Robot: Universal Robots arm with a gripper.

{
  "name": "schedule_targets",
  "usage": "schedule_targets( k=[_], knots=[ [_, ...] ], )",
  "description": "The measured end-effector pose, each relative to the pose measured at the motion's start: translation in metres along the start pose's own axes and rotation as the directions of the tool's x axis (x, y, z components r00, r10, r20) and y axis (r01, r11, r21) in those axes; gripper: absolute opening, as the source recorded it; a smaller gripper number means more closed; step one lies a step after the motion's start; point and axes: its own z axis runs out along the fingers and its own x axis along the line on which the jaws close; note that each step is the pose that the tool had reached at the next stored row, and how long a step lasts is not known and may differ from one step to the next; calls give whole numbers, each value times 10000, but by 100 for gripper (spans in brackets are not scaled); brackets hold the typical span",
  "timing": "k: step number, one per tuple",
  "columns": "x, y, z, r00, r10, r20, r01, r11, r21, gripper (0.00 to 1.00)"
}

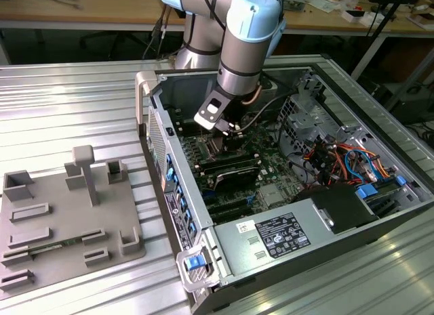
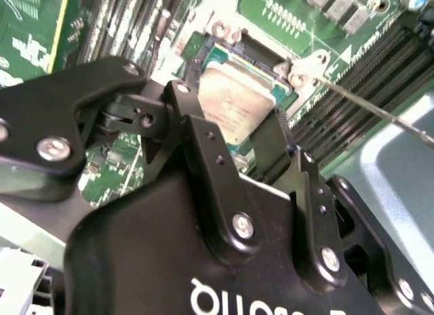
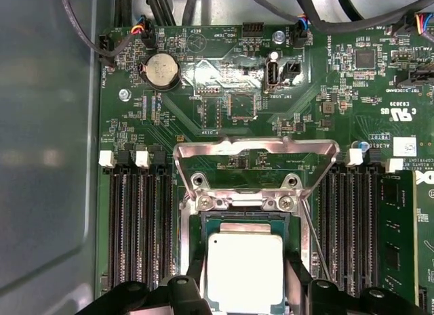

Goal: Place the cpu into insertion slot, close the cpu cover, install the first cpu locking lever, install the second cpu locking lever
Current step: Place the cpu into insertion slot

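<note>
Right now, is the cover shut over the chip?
No. In the first wrist view the cover is swung back off the socket, and the chip shows its bare metal top.

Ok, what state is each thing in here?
Gripper: shut on the chip.
Chip: held at the socket, seating unclear.
Socket: uncovered.
Cover: swung open.
Lever: unlatched.
Computer case: side open.

The cpu (image 3: 244, 271) lies in the insertion slot (image 3: 239, 215), cpu cover (image 3: 256, 148) raised off it, memory slots (image 3: 139, 227) flanking
</note>
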Motion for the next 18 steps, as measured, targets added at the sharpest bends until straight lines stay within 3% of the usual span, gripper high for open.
schedule_targets(
  k=[1, 18],
  knots=[
    [-1, 0, -1, 10000, 0, 4, 0, 10000, 3, 62],
    [-2, 3, 2, 10000, -1, 9, 1, 10000, 6, 63]
  ],
)
